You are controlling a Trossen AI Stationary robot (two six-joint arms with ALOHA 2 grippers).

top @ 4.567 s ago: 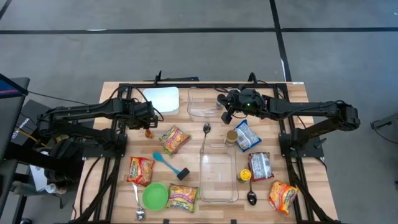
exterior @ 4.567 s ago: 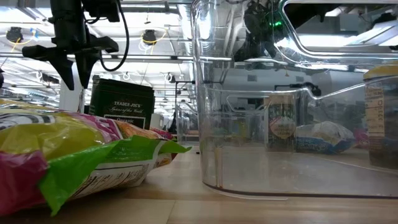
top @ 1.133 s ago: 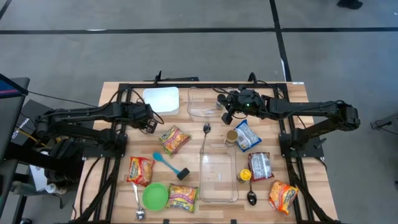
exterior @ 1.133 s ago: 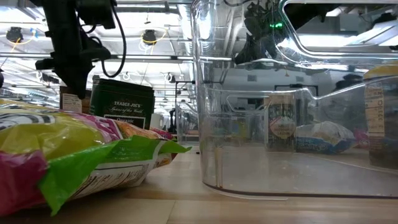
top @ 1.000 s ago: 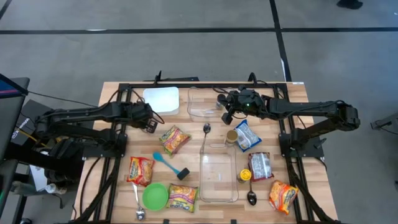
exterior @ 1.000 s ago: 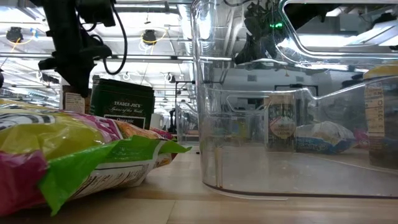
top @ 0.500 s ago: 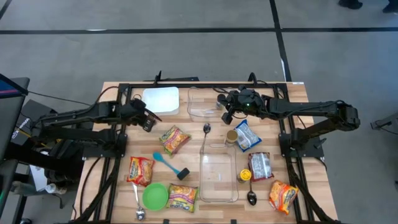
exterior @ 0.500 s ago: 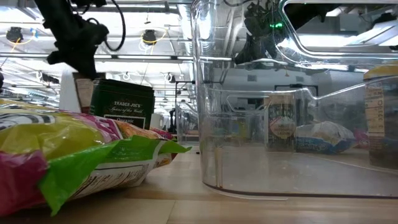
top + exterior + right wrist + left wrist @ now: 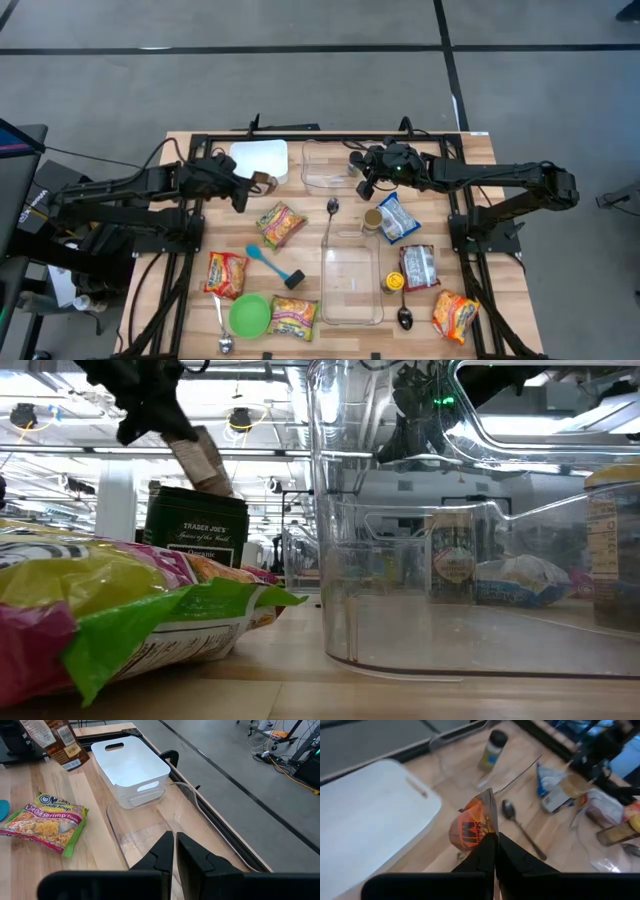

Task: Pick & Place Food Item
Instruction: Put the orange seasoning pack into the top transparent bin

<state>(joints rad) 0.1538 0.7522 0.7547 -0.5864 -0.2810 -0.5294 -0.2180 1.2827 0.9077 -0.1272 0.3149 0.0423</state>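
High view: left gripper (image 9: 247, 182) is raised off the bench (image 9: 470, 335) near its far-left corner, jaws clenched on 1 small brown-orange food packet (image 9: 262, 181), just beside the white bin (image 9: 260, 156). Packet hangs tilted in the air. Right gripper (image 9: 360, 183) sits over the clear container (image 9: 326, 167) at the far edge, jaws clenched, nothing between them.

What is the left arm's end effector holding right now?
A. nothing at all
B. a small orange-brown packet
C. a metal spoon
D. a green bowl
B. The left end effector is pinched shut on a small orange-brown packet, lifted off the table near the white bin; the green bowl and the spoon lie untouched on the table.
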